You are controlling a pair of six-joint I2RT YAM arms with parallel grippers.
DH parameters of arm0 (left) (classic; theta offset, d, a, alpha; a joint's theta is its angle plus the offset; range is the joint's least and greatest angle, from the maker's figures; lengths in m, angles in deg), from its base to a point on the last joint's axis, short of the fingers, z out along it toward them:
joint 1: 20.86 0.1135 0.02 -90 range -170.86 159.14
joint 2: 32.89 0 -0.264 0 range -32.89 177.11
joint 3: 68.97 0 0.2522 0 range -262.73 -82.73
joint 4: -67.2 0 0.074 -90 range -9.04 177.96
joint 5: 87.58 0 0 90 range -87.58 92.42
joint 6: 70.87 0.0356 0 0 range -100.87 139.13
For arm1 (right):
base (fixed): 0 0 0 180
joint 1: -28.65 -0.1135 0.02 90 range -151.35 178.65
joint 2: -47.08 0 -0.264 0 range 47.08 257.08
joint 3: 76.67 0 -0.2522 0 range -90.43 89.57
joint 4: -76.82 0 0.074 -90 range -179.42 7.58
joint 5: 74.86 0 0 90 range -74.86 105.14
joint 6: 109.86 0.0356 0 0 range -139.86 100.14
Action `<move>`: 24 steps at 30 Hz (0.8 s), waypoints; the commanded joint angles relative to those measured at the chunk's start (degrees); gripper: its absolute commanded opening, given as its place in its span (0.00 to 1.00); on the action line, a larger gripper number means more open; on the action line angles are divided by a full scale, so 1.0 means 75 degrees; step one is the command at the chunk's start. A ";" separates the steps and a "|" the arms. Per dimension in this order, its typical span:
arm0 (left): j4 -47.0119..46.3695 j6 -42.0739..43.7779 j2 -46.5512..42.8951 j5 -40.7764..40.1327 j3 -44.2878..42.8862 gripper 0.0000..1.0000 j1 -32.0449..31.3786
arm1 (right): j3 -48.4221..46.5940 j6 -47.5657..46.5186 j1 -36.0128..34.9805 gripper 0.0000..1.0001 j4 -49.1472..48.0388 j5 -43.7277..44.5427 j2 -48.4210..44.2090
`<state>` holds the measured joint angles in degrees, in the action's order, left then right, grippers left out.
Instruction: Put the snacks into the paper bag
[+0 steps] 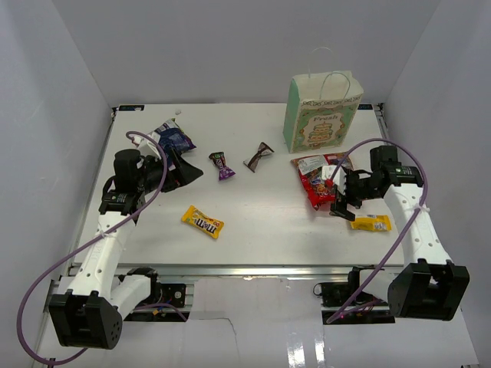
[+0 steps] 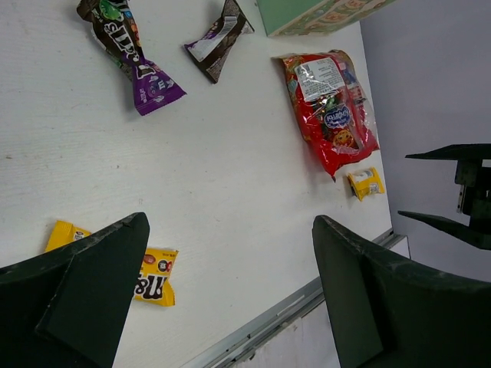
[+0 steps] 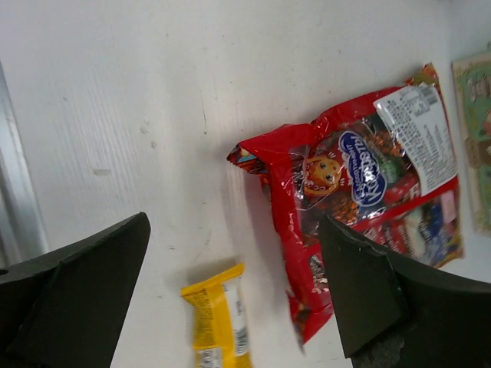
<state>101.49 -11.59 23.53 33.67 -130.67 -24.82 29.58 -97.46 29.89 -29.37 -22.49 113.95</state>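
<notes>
The mint-green paper bag [image 1: 321, 111] stands upright at the back right. The big red bag [image 1: 316, 178] lies flat in front of it, with the small yellow bar [image 1: 371, 223] nearer the front edge. My right gripper [image 1: 337, 198] is open and empty, hovering over the red bag's near end [image 3: 360, 199] and the yellow bar [image 3: 219, 318]. My left gripper [image 1: 186, 170] is open and empty beside the dark-blue bag [image 1: 173, 138]. The yellow M&M's packet [image 1: 202, 221], purple candy [image 1: 222, 165] and brown candy [image 1: 258, 156] lie mid-table.
White walls close the table on three sides. A metal rail [image 1: 253, 270] runs along the near edge. The left wrist view shows the M&M's packet [image 2: 153, 276], purple candy [image 2: 134, 54], brown candy [image 2: 219, 42], red bag [image 2: 330, 107] and the right gripper [image 2: 460, 192].
</notes>
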 commanded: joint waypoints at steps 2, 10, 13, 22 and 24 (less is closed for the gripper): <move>-0.0008 0.0041 -0.0187 0.0147 0.0076 0.98 0.0013 | 0.0228 -0.3909 0.0070 0.97 0.0232 0.0374 0.0586; 0.0250 0.0135 -0.0644 -0.0123 0.0369 0.98 0.0002 | 0.0074 -0.2980 -0.0443 1.00 -0.1692 0.1683 0.1947; 0.0274 0.0100 -0.0668 -0.0216 0.0439 0.98 0.0002 | 0.0918 -0.2135 -0.0668 1.00 -0.3592 0.2377 0.1924; 0.0145 0.0194 -0.0141 -0.0229 0.0346 0.98 0.0013 | 0.2524 -0.0834 -0.1219 0.89 -0.6670 0.4020 0.2181; 0.0145 0.0217 -0.0117 -0.0240 0.0345 0.98 0.0002 | 0.2631 -0.0681 -0.1219 0.79 -0.6835 0.4044 0.2228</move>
<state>103.24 -10.91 22.64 32.14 -127.44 -24.82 47.83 -106.45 20.71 -72.93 3.69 129.56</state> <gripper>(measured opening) 0.978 0.821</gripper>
